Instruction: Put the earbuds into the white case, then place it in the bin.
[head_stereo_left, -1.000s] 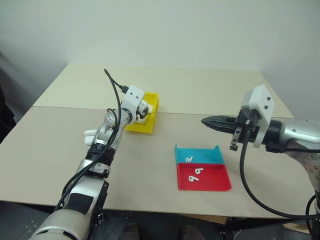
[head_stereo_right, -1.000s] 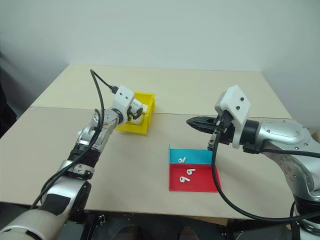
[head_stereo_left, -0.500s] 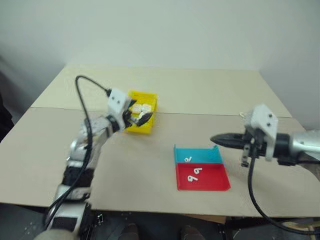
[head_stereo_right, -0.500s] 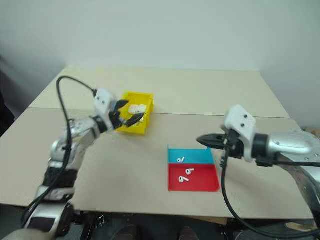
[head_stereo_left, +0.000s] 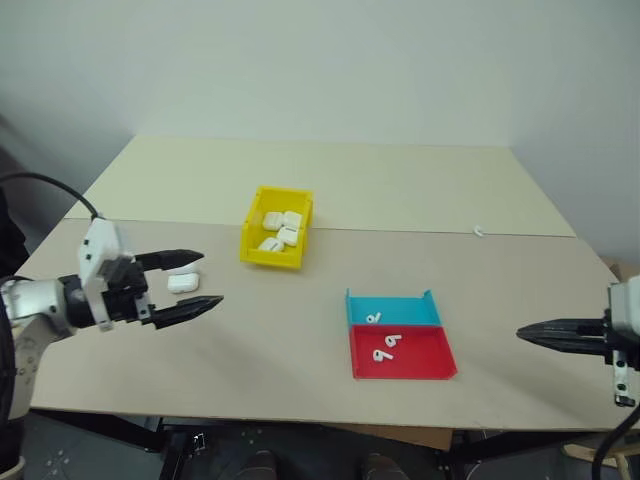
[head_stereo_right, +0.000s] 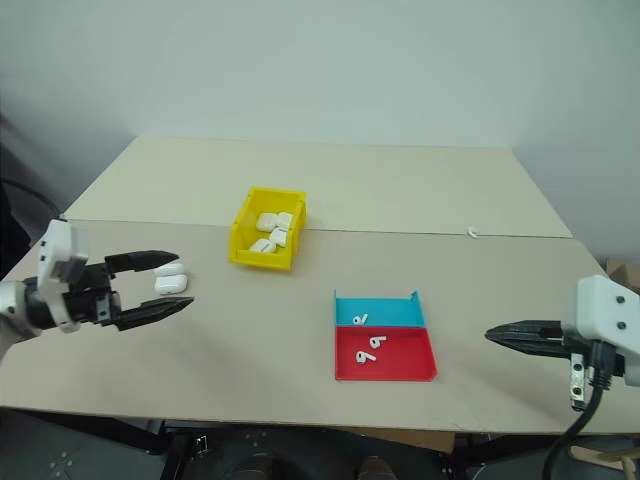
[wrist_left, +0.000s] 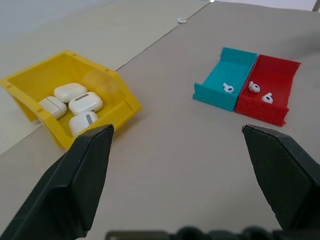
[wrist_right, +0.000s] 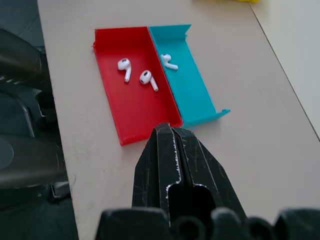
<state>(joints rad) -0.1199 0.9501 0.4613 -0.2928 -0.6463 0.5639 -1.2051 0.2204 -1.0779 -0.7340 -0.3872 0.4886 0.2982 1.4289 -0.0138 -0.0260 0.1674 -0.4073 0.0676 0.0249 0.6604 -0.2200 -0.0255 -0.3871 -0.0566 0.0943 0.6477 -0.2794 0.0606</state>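
The yellow bin (head_stereo_left: 278, 228) stands left of the table's middle with several white cases (wrist_left: 85, 102) in it. Two more white cases lie on the table to the bin's left. My left gripper (head_stereo_left: 212, 278) hovers at the near left, open. In the head view those cases show between its fingers, but the left wrist view has nothing between them. Two earbuds (wrist_right: 147, 77) lie in the red tray (head_stereo_left: 420, 360), and one earbud (wrist_right: 167, 61) in the blue tray (head_stereo_left: 410, 312). My right gripper (head_stereo_left: 522, 332) is shut and empty at the near right, pointing toward the trays.
A small white earbud-like piece (head_stereo_left: 479, 232) lies alone on the table at the far right, near the seam. The blue and red trays sit side by side, touching, right of centre. Bare tabletop lies between the bin and the trays.
My left gripper has pulled back from over the yellow bin to the near left, jaws open. My right gripper has drawn away from the trays to the near right, staying shut.
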